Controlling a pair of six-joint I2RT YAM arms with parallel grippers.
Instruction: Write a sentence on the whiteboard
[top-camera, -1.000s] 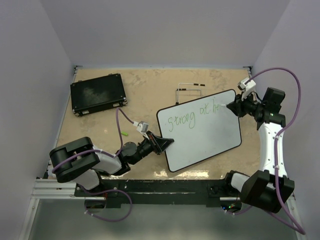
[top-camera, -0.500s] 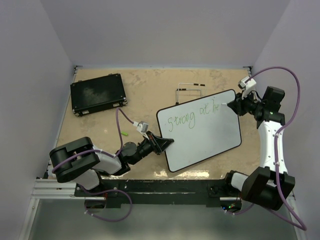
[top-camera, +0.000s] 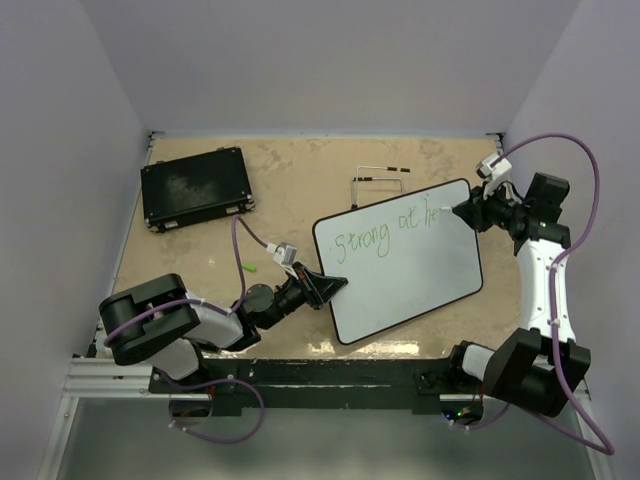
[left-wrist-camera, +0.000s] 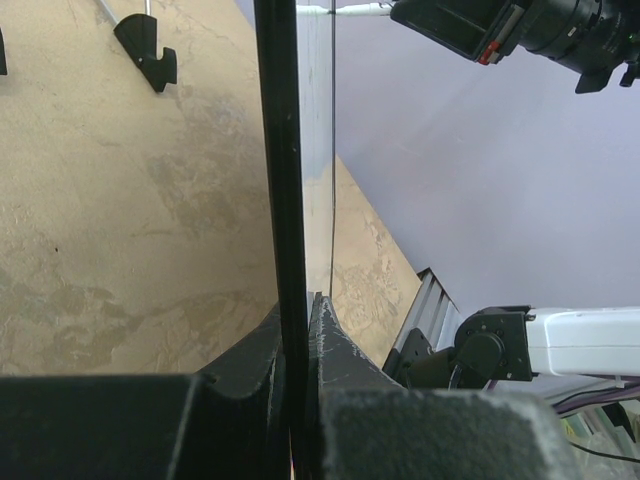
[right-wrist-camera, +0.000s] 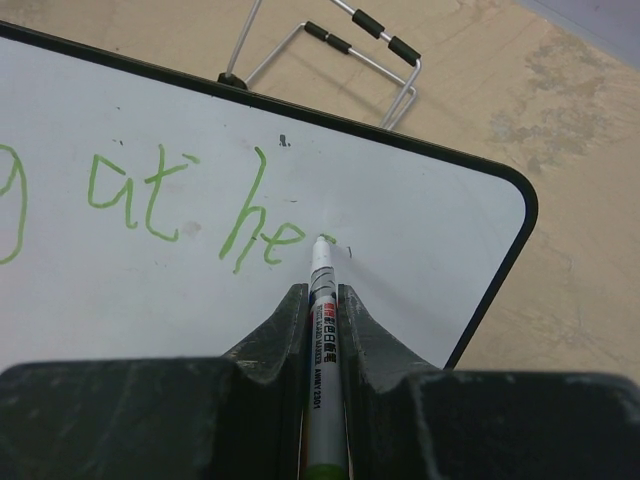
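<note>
Moved: right arm shifted a touch, its marker tip carried on along the top line; left arm and board as before.
Left gripper (top-camera: 335, 285): clamped on the whiteboard's (top-camera: 410, 285) black rim at the board's 8 o'clock edge. Likely holding it so pen pressure cannot slide it.
Whiteboard: held up off the table (top-camera: 290, 180), centre-right, skewed so its right end points to 1 o'clock.
Sentence (top-camera: 385, 232): green, reads "Strong at he" so far along the top edge. No second line; under half done, I judge.
Right gripper (right-wrist-camera: 320, 295): clenched on a green marker (right-wrist-camera: 321, 268), barrel between the fingers, tip touching the board just right of the "e".
Room: little white left before the 1 o'clock corner; "heart" may be cramped.
Wire stand (top-camera: 380, 180): just beyond the board at 12 o'clock, unused.
Black case (top-camera: 195, 187): far, 10 o'clock, well apart.
</note>
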